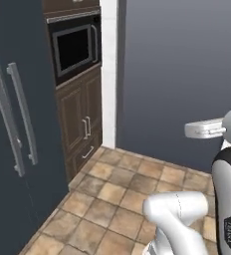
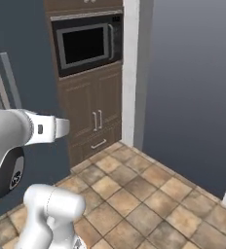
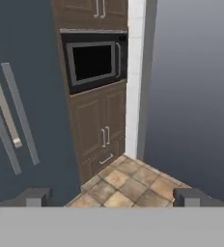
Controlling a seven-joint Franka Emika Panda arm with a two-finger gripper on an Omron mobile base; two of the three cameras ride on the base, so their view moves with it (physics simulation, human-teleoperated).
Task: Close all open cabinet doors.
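Even, soft rendered light, moderately bright, with no clear source. The grey wall darkens gently toward its bottom. The microwave glass stays dull black without glare. Below the microwave, the floor tiles carry faint shading only. Edges look slightly soft and pixelated; no lens distortion.

No legible text, labels or numbers anywhere

Upper cabinet doors cut off
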